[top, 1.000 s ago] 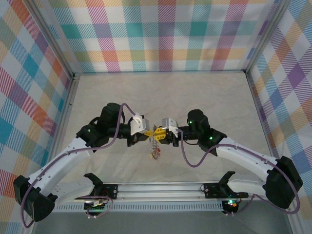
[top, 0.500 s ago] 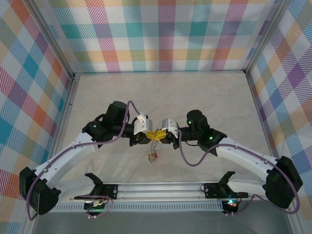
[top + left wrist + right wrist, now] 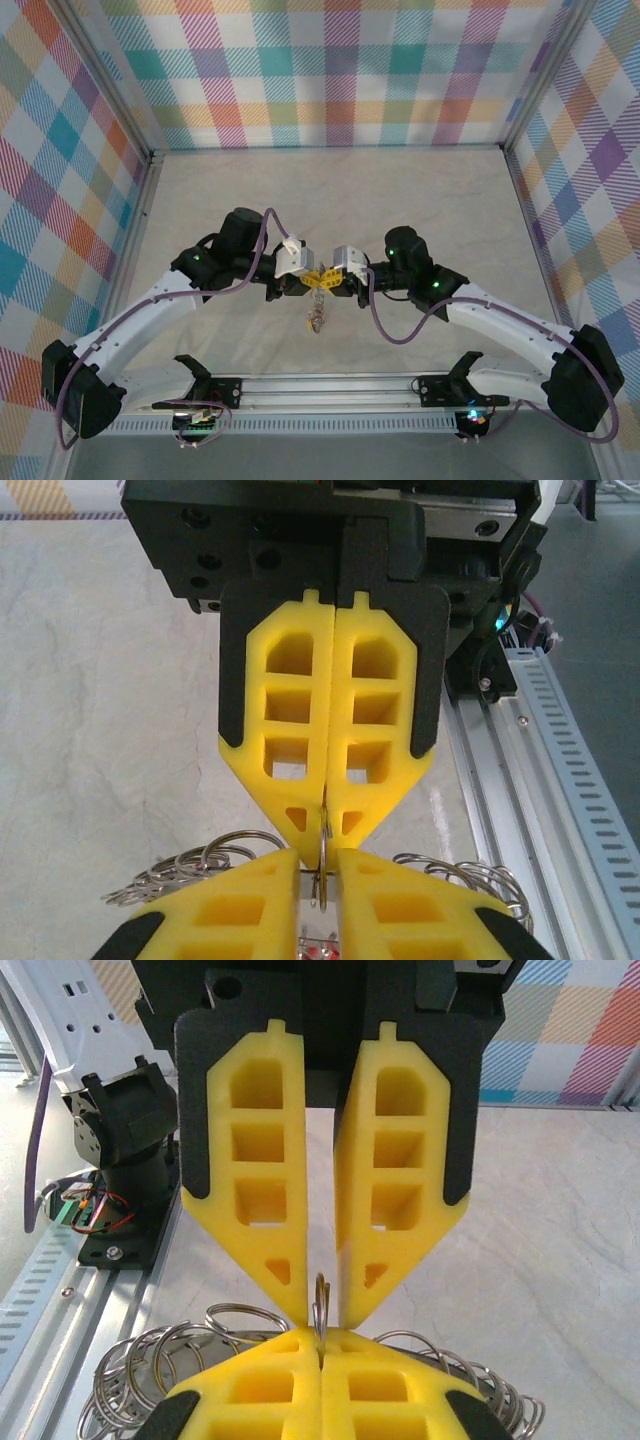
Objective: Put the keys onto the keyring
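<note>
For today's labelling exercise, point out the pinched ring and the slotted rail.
ring (image 3: 320, 1295), right wrist view, its thin upper edge.
rail (image 3: 570, 770), left wrist view, its slotted top face.

The worktop (image 3: 420, 200) is pale beige with faint grey veining. A slotted metal rail (image 3: 330, 385) lies along its near edge.
</note>
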You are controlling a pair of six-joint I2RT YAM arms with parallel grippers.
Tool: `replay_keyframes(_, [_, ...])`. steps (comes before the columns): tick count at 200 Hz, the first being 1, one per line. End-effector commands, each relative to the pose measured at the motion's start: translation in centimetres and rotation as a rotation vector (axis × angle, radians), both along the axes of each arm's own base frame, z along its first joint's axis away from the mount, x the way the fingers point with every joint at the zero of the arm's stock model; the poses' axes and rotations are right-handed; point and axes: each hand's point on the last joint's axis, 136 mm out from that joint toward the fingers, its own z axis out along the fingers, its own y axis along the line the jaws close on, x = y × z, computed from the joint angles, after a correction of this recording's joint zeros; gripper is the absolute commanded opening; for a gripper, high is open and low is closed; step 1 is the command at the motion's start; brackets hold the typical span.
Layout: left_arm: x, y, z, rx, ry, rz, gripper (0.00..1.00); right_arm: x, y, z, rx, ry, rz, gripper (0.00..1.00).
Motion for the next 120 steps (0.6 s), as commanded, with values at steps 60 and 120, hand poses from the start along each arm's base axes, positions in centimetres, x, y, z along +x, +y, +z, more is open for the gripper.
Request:
replay_keyframes(60, [-1.2,0.0,0.8,-0.042,-0.059,-0.060,0.00,-0.8,-0.1,2.7,0.080,-0.071,0.033,0.00])
replay_keyframes(120, [0.3,0.1,1.5,-0.110,-0.136,0.048,0.00,-0.8,-0.5,2.7,0.070,-0.090,0.015,0.38])
